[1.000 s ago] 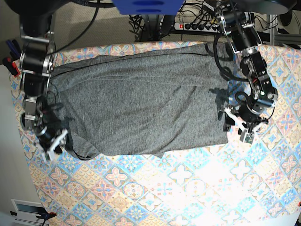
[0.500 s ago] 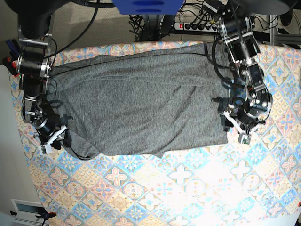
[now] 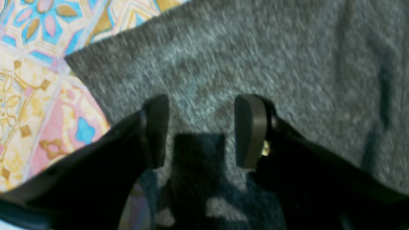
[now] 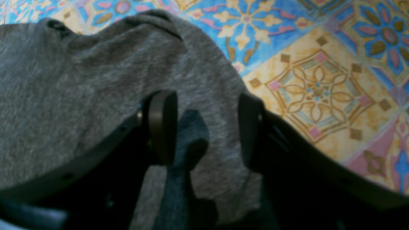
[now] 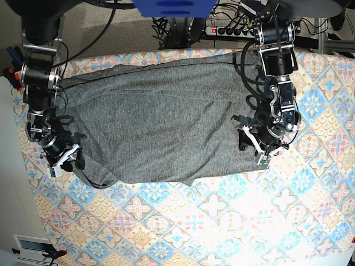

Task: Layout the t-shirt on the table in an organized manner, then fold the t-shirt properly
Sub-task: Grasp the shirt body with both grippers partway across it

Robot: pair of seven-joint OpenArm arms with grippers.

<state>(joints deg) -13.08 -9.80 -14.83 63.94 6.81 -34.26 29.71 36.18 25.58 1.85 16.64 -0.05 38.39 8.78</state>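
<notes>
T-shirt (image 5: 166,122) flat on table (image 5: 233,221) — corners beneath both gaping tools.

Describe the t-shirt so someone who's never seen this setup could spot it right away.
Find the table with pastel patterned tiles. Spread across its far half, between the two arms, lies the t-shirt: plain dark heather-grey knit, the only fabric item on that colourful surface.
</notes>
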